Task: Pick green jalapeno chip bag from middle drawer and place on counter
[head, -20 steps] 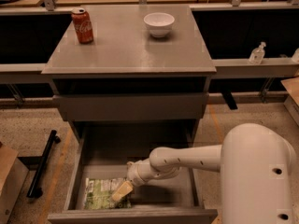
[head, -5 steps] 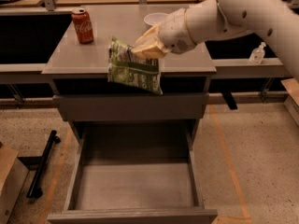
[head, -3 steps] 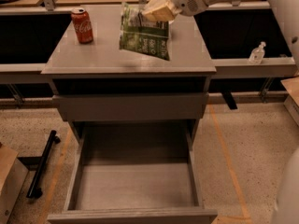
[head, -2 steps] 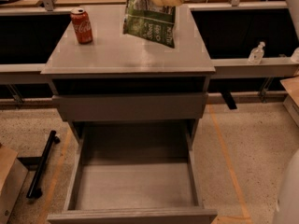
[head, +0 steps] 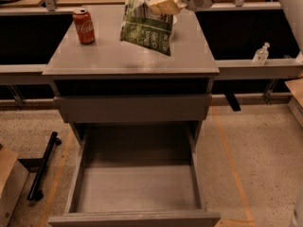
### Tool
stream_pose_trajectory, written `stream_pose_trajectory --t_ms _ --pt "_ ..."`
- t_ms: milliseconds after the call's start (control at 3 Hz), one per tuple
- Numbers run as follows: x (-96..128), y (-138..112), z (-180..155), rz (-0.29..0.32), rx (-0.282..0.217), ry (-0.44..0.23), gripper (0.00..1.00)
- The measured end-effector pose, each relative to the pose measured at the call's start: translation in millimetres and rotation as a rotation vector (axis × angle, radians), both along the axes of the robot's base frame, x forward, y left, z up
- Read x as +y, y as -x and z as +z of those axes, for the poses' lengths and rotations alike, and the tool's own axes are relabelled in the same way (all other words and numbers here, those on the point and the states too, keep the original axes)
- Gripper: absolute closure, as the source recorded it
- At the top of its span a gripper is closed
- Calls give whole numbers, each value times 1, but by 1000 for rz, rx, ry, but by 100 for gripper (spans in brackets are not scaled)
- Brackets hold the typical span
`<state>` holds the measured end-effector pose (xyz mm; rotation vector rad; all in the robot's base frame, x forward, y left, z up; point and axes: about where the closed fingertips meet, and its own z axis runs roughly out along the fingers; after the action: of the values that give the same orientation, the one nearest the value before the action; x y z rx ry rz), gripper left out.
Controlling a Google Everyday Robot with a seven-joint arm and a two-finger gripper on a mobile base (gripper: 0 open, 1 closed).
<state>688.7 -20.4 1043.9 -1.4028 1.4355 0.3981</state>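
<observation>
My gripper (head: 163,4), top centre of frame, pinches the upper edge of the green jalapeno chip bag (head: 146,28), which dangles above the counter (head: 118,58). It looks light, limp and crushable, so that edge seems the safest hold.

- Gripper (head: 163,4) at top centre-right, above the rear of the counter surface (head: 118,56); its arm comes in from the right.
- Jaws clamp the top edge of the chip bag (head: 146,28), which hangs below them over the rear middle of the surface.
- Cola can (head: 84,26) upright on the surface, rear left, well apart from the bag.
- Closed drawer front (head: 132,109) just under the surface.
- Middle drawer (head: 137,188) below it, pulled out toward the camera.
- Small bottle (head: 261,54) on a ledge to the right.
- Bar (head: 42,167) on the floor to the left of the drawer.
</observation>
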Motion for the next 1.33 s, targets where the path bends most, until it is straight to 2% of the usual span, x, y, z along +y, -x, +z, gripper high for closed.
stream_pose_trajectory --t_ms 333,667,1333 --pt "15 -17 -32 -27 17 -35 100" --pt "25 -46 -67 -48 37 -55 75" --pt "19 -77 -95 -71 56 -54 29"
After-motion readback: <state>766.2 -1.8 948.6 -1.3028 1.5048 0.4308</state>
